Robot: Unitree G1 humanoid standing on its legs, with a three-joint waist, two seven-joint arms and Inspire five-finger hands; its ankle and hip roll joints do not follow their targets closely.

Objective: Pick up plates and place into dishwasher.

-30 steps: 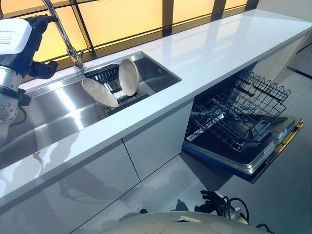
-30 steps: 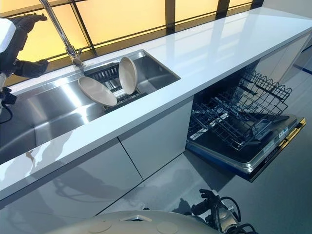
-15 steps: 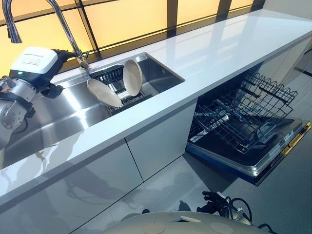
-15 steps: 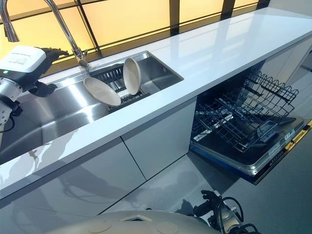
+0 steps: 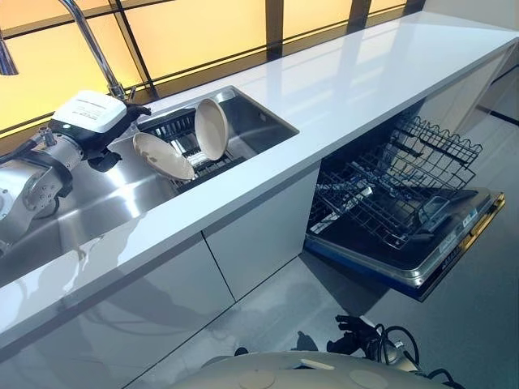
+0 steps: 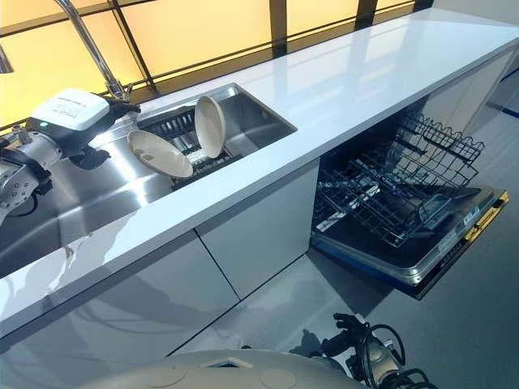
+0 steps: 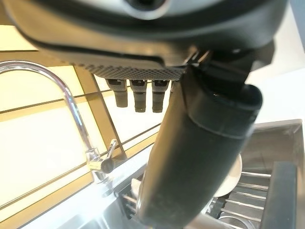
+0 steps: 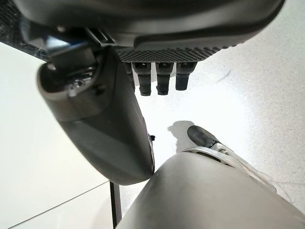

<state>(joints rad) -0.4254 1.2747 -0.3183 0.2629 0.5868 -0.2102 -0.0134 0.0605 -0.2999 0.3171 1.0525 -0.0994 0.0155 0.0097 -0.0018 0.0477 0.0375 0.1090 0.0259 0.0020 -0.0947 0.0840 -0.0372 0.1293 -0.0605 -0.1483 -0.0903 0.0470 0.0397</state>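
**Left hand at the sink, plates still racked**

A white counter holds a steel sink. The left hand, fingers relaxed and empty, hovers just beside two plates leaning in the sink's rack. The dishwasher stands open, well apart. The right hand hangs empty, fingers loose.

- Warm amber light glows through the tall dark-framed window panes at 12 o'clock.
- Glare streaks the glossy white countertop and brushed steel sink basin.
- The left hand's dark thumb looms blurred.
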